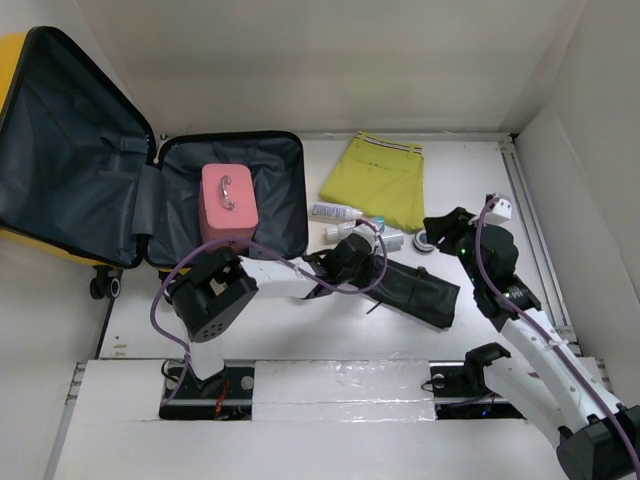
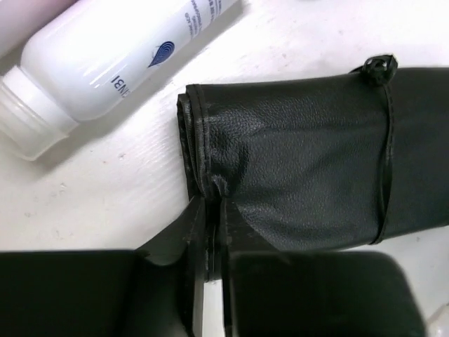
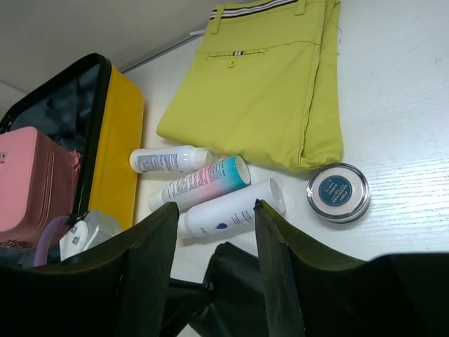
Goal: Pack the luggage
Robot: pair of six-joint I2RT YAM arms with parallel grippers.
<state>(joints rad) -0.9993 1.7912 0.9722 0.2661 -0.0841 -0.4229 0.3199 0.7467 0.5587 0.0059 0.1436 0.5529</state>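
Lying open at the far left corner of the table [image 1: 330, 335], the luggage [image 1: 70, 150] is a glossy yellow hard-shell case. Its dark grey lined lid stands up against the wall and its other half lies flat. A pink case [image 1: 229, 205] with a handle sits in that flat half.

To the right, folded yellow-green trousers [image 1: 380, 180] lie flat, with a striped band at the waist.

Nearer the arms lies a black leather-like roll [image 2: 302, 154], tied round with a thin black cord. The left gripper [image 2: 209, 225] has its fingers pinched together on the roll's near corner. The right gripper [image 3: 216, 207] hangs above the table with its fingers apart and nothing between them.

Three containers lie side by side between the trousers and the roll. The white bottle [image 2: 119, 56] carries a blue leaf-shaped logo and dark capital letters, seen upside down and only in part, so the name cannot be read. Beside it are a pink-to-teal tube [image 3: 203, 182] and a smaller white bottle [image 3: 170, 160], both with print too fine to make out.

A round tin [image 3: 339, 192] with a teal lid label lies apart, to their right; its white lettering is also illegible.
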